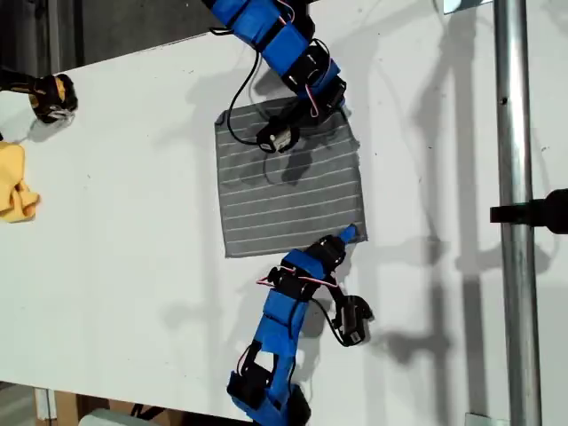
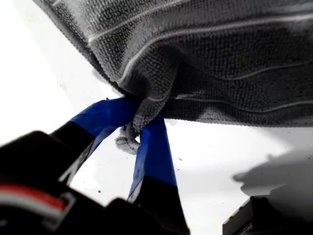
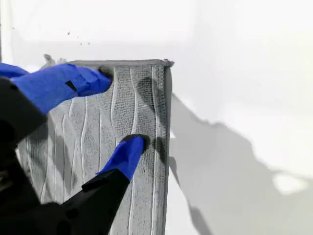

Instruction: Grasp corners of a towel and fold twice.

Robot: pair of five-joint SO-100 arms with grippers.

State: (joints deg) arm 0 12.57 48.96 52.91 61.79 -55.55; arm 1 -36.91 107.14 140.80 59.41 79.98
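Two cloths lie on the white table [image 1: 133, 231]: a plain yellow cloth [image 1: 16, 182] at the exterior view's left edge, well apart from the rest, and the towel [image 1: 288, 191], grey with thin white stripes, spread flat near the middle. Above the yellow cloth, by the same edge, sits a black and yellow object [image 1: 51, 96] that I cannot make out. At the towel's upper right corner in the exterior view, my second gripper [image 3: 120, 110] hangs over the fabric with its blue fingers parted and both tips down on the cloth beside the edge, nothing clamped between them. At the towel's lower right corner [image 2: 132, 132], my first gripper [image 2: 139, 125] has its blue fingers pinched together on the bunched corner. Farther to the exterior view's right stands a metal pole [image 1: 516, 213].
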